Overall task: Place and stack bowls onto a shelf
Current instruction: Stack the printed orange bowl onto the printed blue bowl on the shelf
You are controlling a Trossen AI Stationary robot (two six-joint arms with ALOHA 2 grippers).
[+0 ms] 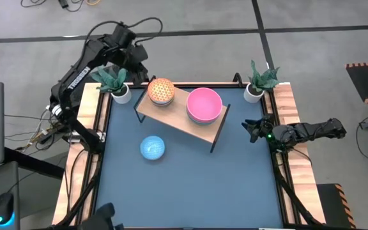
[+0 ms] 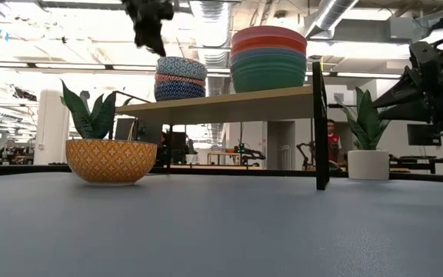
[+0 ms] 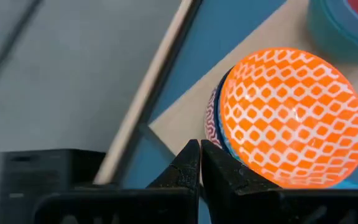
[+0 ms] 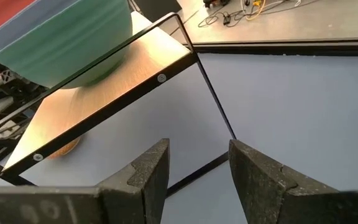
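**One bowl left on the table, two stacks on the shelf**

The shelf [image 1: 174, 118] is seen set at a slant on the blue table [image 1: 190, 185]. Two stacks are carried on it: small patterned bowls topped by an orange one [image 1: 161, 90], and larger plain bowls topped by a pink one [image 1: 204, 104]; nesting lets both fit side by side. A last patterned bowl [image 1: 152, 147] is left on the table in front of the shelf, probably next to be stacked. The left gripper [image 3: 200, 163] is held above the orange bowl with fingers pressed together on nothing. The right gripper [image 4: 197, 168] is parked at the table's right edge, partly open and empty.
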